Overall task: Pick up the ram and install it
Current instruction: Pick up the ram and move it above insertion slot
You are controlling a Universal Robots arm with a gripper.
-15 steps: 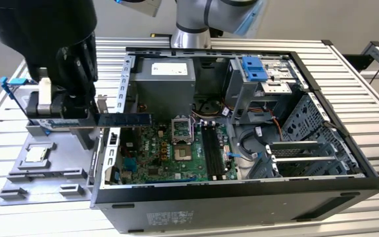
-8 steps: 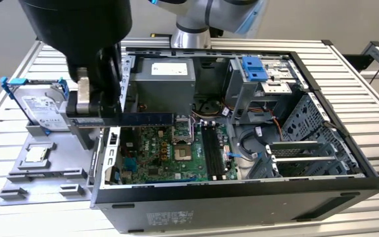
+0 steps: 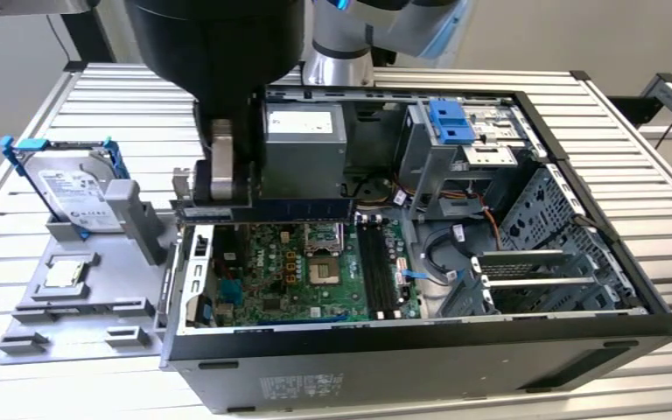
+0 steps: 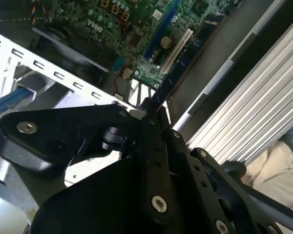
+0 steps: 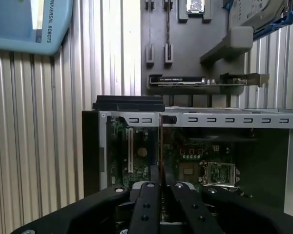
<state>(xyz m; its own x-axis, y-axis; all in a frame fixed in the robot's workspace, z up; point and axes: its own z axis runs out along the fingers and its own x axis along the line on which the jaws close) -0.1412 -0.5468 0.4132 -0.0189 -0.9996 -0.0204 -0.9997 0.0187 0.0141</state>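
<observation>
The gripper, clamped narrowly on the ram held edge-on, hangs above the motherboard. The case's slotted wall lies just beside it. The arm points straight down.

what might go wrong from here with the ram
1. The ram hangs edge-on in the shut jaws of the gripper, near the case's slotted metal wall; it could clip it.
2. The processor socket lies beside the memory slots; a misaligned descent might strike it.

One ram, one hard drive, one processor, one computer case
</observation>
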